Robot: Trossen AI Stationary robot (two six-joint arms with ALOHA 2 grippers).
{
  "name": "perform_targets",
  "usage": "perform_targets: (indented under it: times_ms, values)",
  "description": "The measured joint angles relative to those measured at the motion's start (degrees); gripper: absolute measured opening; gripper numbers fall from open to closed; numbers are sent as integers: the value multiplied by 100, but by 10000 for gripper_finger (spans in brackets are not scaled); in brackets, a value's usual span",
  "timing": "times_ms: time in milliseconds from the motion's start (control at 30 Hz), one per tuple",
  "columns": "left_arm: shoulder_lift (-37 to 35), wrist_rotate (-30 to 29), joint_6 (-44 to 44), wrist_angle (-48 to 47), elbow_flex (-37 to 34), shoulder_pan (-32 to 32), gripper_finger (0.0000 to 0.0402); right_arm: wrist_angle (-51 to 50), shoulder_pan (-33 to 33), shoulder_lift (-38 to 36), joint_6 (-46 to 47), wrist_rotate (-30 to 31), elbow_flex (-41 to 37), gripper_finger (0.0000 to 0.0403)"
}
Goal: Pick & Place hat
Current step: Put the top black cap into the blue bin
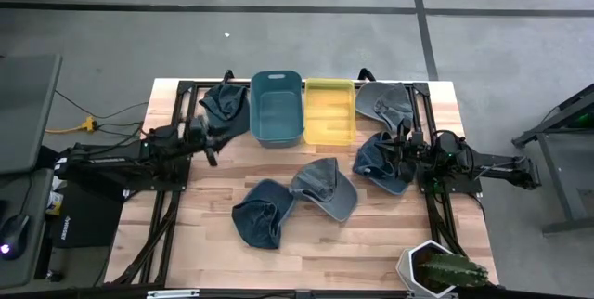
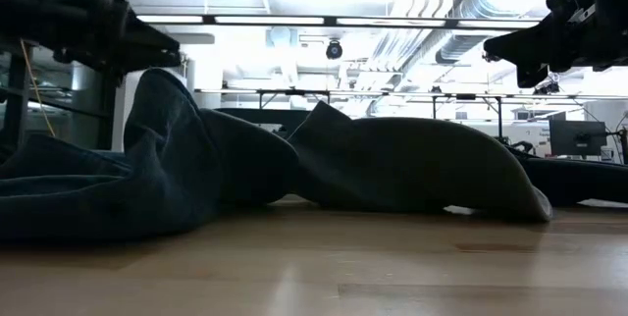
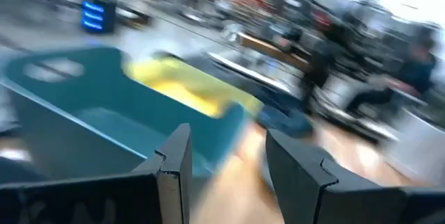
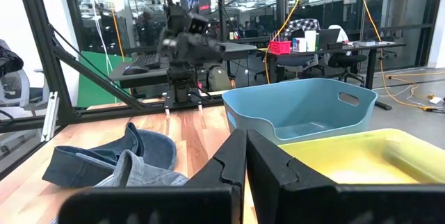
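Table (image 1: 371, 243) space at the far edge is taken by a teal bin (image 1: 277, 107) and a yellow bin (image 1: 329, 111) set side by side. Five hats are scattered around: two near the middle (image 1: 325, 188) (image 1: 263, 212), two at the right (image 1: 382, 102) (image 1: 380, 162), one far left (image 1: 225, 109). The left gripper (image 1: 210, 147) is held by that far-left hat with fingers apart and nothing visibly between them; the right gripper (image 1: 406, 153) is pressed shut over the right hats, empty.

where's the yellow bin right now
In the high view the yellow bin sits at the table's far edge, just right of centre, side by side with the teal bin on its left and a grey hat on its right.
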Motion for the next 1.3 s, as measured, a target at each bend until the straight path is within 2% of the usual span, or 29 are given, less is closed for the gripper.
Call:
perform_targets:
  times_ms: [100, 200, 433, 567, 633, 733, 933, 1167, 1300]
  values:
    - [129, -1205, 135, -432, 446, 2, 132, -2, 1, 0, 0, 2, -1, 9]
    - [364, -2105, 161, -930, 1002, 2, 144, 0, -2, 0, 0, 2, -1, 6]
    - [1135, -3064, -1171, -2535, 2356, 4, 227, 0, 1, 0, 0, 2, -1, 7]
    - [1664, -3430, -1366, -3016, 3033, 78, 280, -2, 0, 0, 0, 0, -1, 7]
    - [1951, -3322, -1495, -3354, 3464, 358, 297, 0, -1, 0, 0, -1, -1, 7]
    - [2381, -2796, -1801, -4157, 4190, 1077, 306, -1, 0, 0, 0, 1, -1, 9]
    - [3337, -1138, -1458, -5364, 5486, 3076, 307, -1, 0, 0, 0, 0, 0, 5]
    - [4422, 1114, -1030, -5585, 6064, 5194, 307, -2, -1, 0, 0, 2, -1, 4]
    - [4733, 1385, -1127, -6259, 6567, 5592, 307, -15, -2, 8, 0, 5, -1, 3]
